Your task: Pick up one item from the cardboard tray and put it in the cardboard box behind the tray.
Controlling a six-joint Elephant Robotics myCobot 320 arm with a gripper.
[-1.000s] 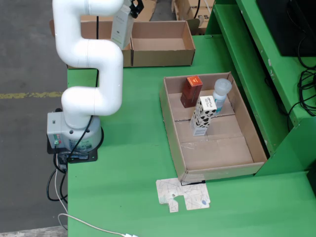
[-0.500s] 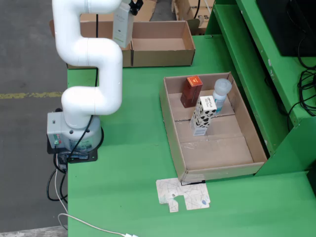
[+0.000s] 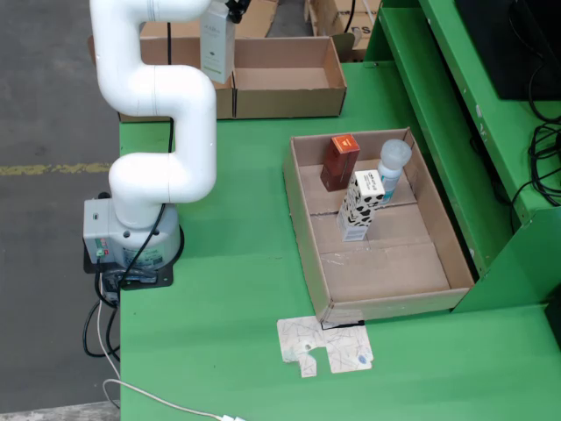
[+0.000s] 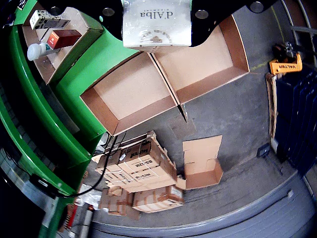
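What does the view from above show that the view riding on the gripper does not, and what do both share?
Only the view from above shows the white arm, its base and the flat printed card lying on the table. The gripper view shows more of the floor, with stacked cartons, and only it shows the "d'Alba" lettering on the held white box. Both show that box in the gripper, the two cardboard boxes at the table's edge, and the tray holding three items.

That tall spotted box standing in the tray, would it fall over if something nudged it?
Probably. The spotted box stands upright on a narrow base in the tray, so a push near its top would likely tip it. Being a carton, it is likely light and stiff-sided. Its flat faces mean it should not roll.
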